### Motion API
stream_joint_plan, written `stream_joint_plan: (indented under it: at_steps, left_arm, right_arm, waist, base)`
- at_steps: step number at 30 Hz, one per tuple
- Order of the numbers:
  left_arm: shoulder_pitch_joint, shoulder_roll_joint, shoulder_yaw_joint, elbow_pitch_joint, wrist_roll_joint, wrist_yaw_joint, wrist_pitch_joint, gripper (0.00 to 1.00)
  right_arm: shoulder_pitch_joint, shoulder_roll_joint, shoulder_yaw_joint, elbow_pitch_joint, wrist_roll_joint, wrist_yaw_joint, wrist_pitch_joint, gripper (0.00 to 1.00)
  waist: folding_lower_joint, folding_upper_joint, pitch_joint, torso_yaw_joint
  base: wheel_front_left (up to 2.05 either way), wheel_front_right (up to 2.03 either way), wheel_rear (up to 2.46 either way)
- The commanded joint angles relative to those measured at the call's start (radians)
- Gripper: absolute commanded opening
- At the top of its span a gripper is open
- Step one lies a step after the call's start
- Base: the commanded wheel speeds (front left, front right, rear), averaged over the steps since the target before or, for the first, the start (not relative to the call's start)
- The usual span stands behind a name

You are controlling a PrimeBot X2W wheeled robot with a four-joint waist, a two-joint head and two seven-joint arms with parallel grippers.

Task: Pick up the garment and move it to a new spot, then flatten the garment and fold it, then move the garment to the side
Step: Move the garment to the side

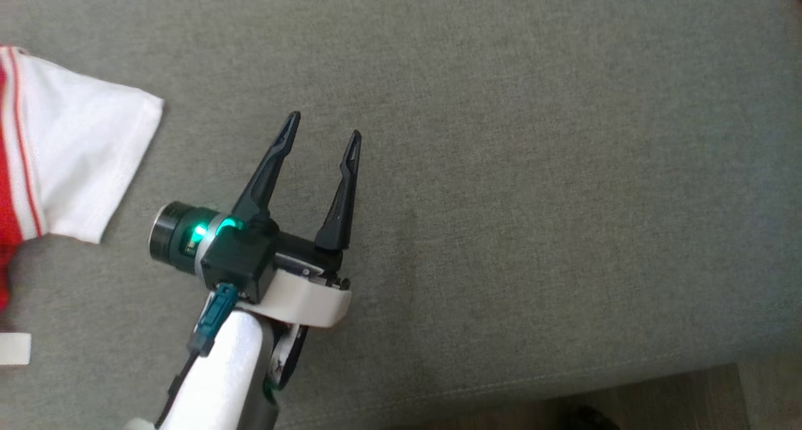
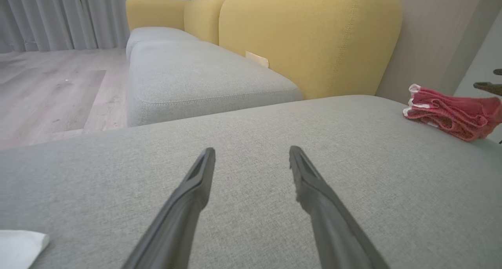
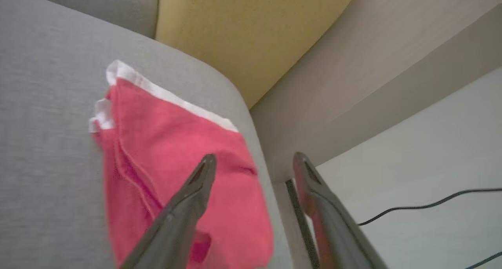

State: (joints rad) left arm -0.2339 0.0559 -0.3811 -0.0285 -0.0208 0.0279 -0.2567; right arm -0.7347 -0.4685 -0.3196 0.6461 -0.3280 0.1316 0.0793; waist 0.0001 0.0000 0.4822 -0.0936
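The garment (image 3: 176,159) is a red piece with white trim, lying folded on the grey cushion (image 3: 47,104) close to its rounded corner. My right gripper (image 3: 255,158) hovers open just over it, one finger above the red cloth and the other past the cushion's edge, holding nothing. In the left wrist view the garment (image 2: 451,114) lies far off to the right, with a dark fingertip (image 2: 486,86) of the right gripper just above it. My left gripper (image 1: 324,126) stands open and empty over bare cushion (image 1: 532,198), seen likewise in its own view (image 2: 252,150).
A second garment, white with red stripes (image 1: 69,160), lies at the head view's left edge. Yellow backrests (image 2: 306,37) rise behind the cushions. The cushion's front edge (image 1: 564,380) drops to a wooden floor (image 2: 51,88). A black cable (image 3: 431,204) runs over the pale wall beyond the corner.
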Motion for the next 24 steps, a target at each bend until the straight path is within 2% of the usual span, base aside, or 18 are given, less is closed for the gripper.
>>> stream_joint_plan:
  at_steps: [1, 3, 5, 7, 12, 16, 19, 24]
  left_arm:
    - [0.006, 0.001, 0.025, -0.027, -0.008, 0.008, -0.005, 1.0]
    - [0.024, 0.0, 0.026, -0.013, -0.017, 0.014, -0.005, 1.0]
    - [0.049, -0.001, 0.028, 0.005, -0.029, 0.024, -0.005, 1.0]
    - [0.081, -0.003, 0.035, 0.026, -0.05, 0.039, -0.005, 1.0]
    - [0.181, -0.005, 0.057, 0.074, -0.087, 0.078, -0.005, 1.0]
    - [0.259, -0.005, 0.076, 0.102, -0.107, 0.107, -0.005, 1.0]
    - [0.3, -0.005, 0.09, 0.112, -0.119, 0.125, -0.005, 1.0]
    - [0.323, -0.005, 0.102, 0.121, -0.121, 0.132, -0.005, 1.0]
  right_arm:
    - [0.026, 0.01, -0.001, -0.044, 0.01, -0.001, -0.004, 1.0]
    - [0.068, 0.074, 0.001, -0.069, 0.053, -0.001, -0.018, 1.0]
    - [0.115, 0.145, 0.03, -0.083, 0.158, -0.001, -0.04, 1.0]
    - [0.171, 0.187, 0.077, -0.103, 0.268, -0.001, -0.051, 1.0]
    - [0.333, 0.23, 0.216, -0.183, 0.438, -0.001, -0.118, 1.0]
    - [0.457, 0.258, 0.3, -0.22, 0.517, -0.001, -0.189, 1.0]
    - [0.527, 0.264, 0.354, -0.239, 0.546, -0.001, -0.255, 1.0]
    - [0.593, 0.276, 0.423, -0.259, 0.581, -0.001, -0.321, 1.0]
  waist:
    - [-0.0001, 0.0, -0.047, 0.014]
    - [-0.0001, 0.0, -0.095, 0.022]
    - [-0.0001, 0.0, -0.152, 0.032]
    - [-0.0001, 0.0, -0.21, 0.04]
    - [-0.0001, 0.0, -0.354, 0.047]
    - [-0.0001, 0.0, -0.456, 0.053]
    - [-0.0001, 0.0, -0.497, 0.06]
    - [-0.0001, 0.0, -0.54, 0.078]
  base:
    - [0.0, 0.0, 0.0]
    - [0.0, 0.0, 0.0]
    - [0.0, 0.0, 0.0]
    - [0.0, 0.0, 0.0]
    - [0.0, 0.0, 0.0]
    - [0.0, 0.0, 0.0]
    - [0.0, 0.0, 0.0]
    - [0.0, 0.0, 0.0]
